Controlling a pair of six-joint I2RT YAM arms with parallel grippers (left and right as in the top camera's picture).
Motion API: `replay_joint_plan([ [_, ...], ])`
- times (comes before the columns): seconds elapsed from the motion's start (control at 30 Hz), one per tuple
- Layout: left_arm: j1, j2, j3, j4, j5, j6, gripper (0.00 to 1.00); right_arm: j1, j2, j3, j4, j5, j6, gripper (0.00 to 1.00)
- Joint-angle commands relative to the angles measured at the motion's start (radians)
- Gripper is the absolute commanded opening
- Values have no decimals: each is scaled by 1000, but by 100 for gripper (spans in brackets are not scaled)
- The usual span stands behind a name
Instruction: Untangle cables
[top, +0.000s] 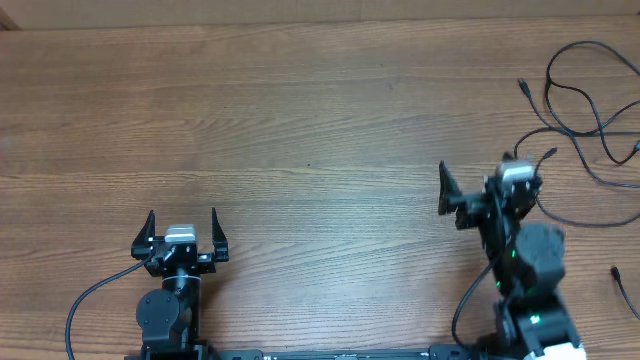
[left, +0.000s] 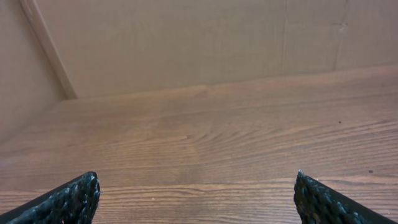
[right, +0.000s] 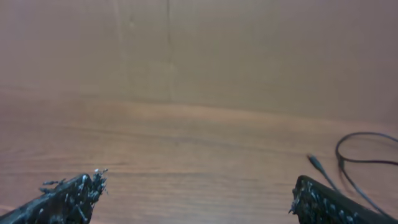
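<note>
Right gripper, jaws wide and empty; left gripper likewise. Cables just beyond it: best pinch one plug end.

Soft, even light falls on the wooden table with faint shadows; the right wrist view is hazy.

table: brown wood-grain top, fills pretty much the whole overhead view
back wall: plain beige panels, vertical seam, right along the table's far edge
</note>
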Motion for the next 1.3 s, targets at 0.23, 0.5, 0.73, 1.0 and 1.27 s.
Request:
replay_joint_plan([
  [0.23, 4, -11, -3, 1, 5, 14, 100, 1, -277, -285, 164, -18, 28, 100],
  [0.5, 4, -11, -3, 1, 5, 14, 100, -12, -381, -286, -26, -32, 34, 100],
  [0.73, 4, -11, -3, 1, 5, 14, 99, -51, -542, -286, -199, -42, 34, 100],
  [1.0, 4, -11, -3, 1, 5, 14, 100, -146, -579, -286, -201, -53, 34, 100],
  [1.27, 4, -11, -3, 1, 5, 14, 100, -220, -579, -286, -203, -77, 42, 100],
])
